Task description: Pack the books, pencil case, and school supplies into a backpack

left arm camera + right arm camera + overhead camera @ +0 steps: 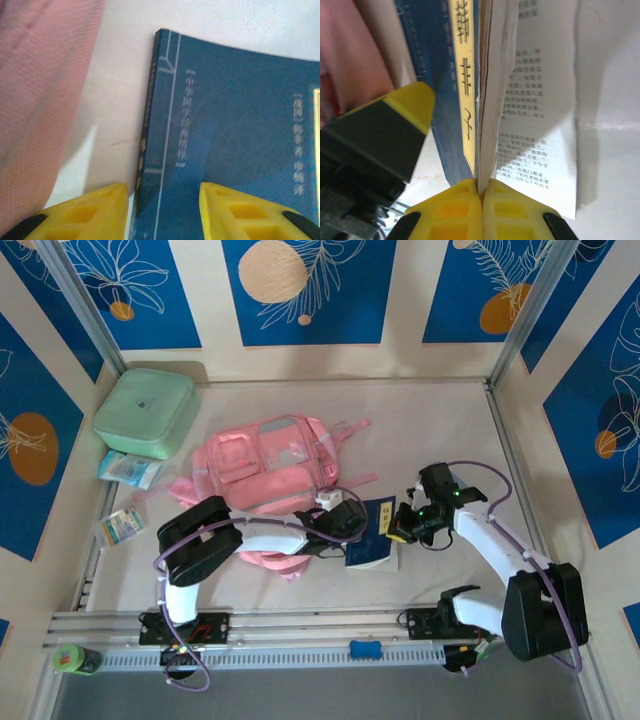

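Note:
A dark navy book (372, 538) lies on the table just right of the pink backpack (268, 465). My right gripper (481, 186) is shut on the book's (445, 90) open edge, pinching the cover and a few pages. A printed page (540, 100) fans out to the right. My left gripper (162, 192) is open and hovers over the book's (235, 125) spine side, with one finger (95, 210) above the table and the other above the cover. In the top view the left gripper (350, 523) and the right gripper (398, 525) face each other across the book.
A mint-green box (145, 412) sits at the back left, with a blue-white packet (128, 468) and a small card pack (120, 528) below it. Pink backpack fabric (35, 100) lies close to the left of the book. Walls enclose the table on three sides.

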`<state>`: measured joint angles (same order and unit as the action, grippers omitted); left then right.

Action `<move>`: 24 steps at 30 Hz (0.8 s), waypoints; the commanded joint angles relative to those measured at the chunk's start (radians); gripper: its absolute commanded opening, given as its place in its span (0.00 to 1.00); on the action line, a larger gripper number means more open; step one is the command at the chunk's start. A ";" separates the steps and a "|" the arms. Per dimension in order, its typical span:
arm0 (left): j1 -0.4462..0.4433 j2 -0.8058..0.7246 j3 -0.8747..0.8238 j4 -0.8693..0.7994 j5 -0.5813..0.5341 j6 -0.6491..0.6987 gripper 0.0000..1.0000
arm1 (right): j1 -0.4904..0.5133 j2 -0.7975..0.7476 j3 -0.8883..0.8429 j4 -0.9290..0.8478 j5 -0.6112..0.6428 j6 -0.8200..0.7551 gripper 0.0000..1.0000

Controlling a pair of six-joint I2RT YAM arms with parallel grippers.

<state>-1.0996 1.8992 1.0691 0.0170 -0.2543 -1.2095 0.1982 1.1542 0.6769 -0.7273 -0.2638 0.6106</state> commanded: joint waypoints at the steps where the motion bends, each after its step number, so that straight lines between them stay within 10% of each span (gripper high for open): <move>1: 0.005 -0.074 0.034 -0.036 -0.003 0.061 0.47 | -0.029 -0.061 0.009 0.012 -0.084 0.009 0.00; 13: 0.038 -0.553 -0.146 -0.113 0.015 0.203 0.70 | -0.049 -0.223 0.221 -0.020 -0.209 0.012 0.00; 24: 0.237 -0.902 -0.375 -0.031 0.263 0.246 0.87 | 0.127 -0.104 0.325 0.258 -0.387 0.104 0.00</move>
<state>-0.9035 1.0241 0.7414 -0.0597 -0.1051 -0.9848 0.3031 1.0271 0.9699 -0.5907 -0.5480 0.6674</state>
